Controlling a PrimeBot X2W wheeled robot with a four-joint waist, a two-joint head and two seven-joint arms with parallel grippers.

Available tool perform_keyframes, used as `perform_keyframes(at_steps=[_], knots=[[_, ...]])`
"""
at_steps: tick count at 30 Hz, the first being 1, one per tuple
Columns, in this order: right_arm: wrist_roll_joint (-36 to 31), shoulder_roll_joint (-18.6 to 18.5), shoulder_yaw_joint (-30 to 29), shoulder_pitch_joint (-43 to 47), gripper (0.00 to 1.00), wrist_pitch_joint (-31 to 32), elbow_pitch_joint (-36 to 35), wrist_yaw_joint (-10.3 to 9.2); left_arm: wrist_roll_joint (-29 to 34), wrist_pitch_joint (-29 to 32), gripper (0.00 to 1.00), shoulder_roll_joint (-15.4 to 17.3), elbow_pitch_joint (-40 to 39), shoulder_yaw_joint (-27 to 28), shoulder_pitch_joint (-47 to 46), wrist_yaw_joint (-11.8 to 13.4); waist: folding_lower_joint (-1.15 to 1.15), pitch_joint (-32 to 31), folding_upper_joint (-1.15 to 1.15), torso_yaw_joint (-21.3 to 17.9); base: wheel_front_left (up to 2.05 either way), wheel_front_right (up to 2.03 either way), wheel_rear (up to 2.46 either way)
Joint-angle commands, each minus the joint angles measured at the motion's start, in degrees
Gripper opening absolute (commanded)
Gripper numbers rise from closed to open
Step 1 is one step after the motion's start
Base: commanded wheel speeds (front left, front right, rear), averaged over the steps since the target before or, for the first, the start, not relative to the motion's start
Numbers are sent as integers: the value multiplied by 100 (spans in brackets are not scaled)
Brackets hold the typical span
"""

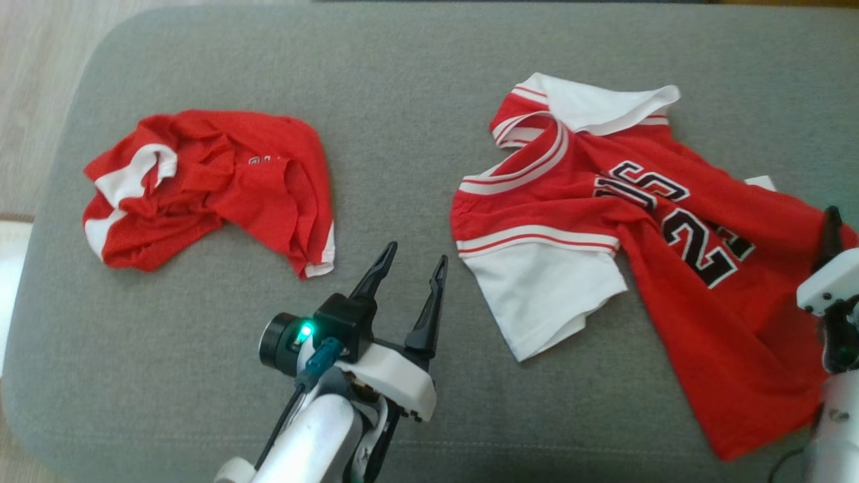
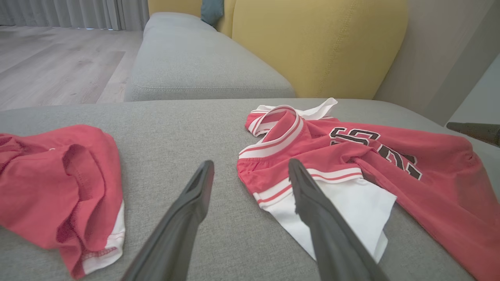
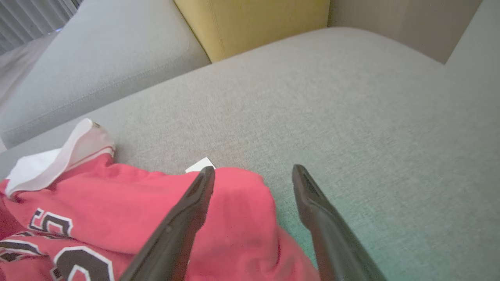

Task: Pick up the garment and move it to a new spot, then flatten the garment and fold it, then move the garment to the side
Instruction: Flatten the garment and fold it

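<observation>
Grey woven sofa cushion point(image 1: 416, 80) carries everything, with a mustard-yellow backrest point(image 2: 312, 47) beyond it.

The task's thing we take to be the red basketball jersey with white sleeves and black numerals point(image 1: 704, 268). It lies ahead and to the right of our left end effector point(image 1: 416, 253). Its white sleeve point(image 1: 543, 295) sits just beside that effector's right finger. The hem end lies under our right end effector point(image 3: 254, 169). A crumpled red-and-white garment point(image 1: 221, 181) is bunched to the left of the left end effector, well apart from the jersey.

Both end effectors have their fingers spread apart and hold nothing. The right one's left finger hangs over red cloth and its other finger over bare cushion. We cannot tell whether it touches.

We judge the jersey already placed and the flattening step in hand, since the body is twisted and a fold crosses the numerals. The next move calls for each end effector to pinch an edge, sleeve side and hem side, and draw outward.

The jersey's long axis runs diagonally. Its collar points away from us and leftward, and its hem points toward us and rightward.
</observation>
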Motion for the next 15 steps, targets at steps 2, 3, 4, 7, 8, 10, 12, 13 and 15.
perform_keyframes(at_steps=[2,3,4,7,8,10,12,13,15], knots=[[-54,-64,33,-314,100,79,-20,37,-3,-70,100,-12,-175,156,-247,-3,0,99,0,83,0,0,0],[-58,-64,-4,-372,100,132,86,37,-9,-70,100,-12,-175,151,-261,0,0,121,0,97,0,0,0],[-65,-65,-15,-415,100,177,180,37,-14,-70,100,-12,-175,149,-274,4,0,144,0,107,0,0,0],[-52,-80,-45,-525,100,259,407,37,-26,-70,100,-12,-186,141,-312,20,0,220,0,121,0,0,0],[-24,-81,-49,-563,100,282,474,37,-30,-70,100,-12,-191,133,-327,27,0,246,0,124,0,0,0],[11,-112,10,-629,0,266,561,37,-41,-70,100,-12,-198,109,-359,34,0,291,0,133,0,0,0],[-20,-186,113,-686,0,143,557,37,-50,-70,100,-12,-202,86,-390,43,0,323,0,140,0,0,0],[-40,-234,176,-725,0,51,537,37,-57,-70,100,-12,-201,78,-404,44,0,335,0,144,0,0,0],[-65,-356,290,-835,0,-131,505,37,-70,-70,100,-12,-201,64,-429,47,0,362,0,157,0,0,0]])
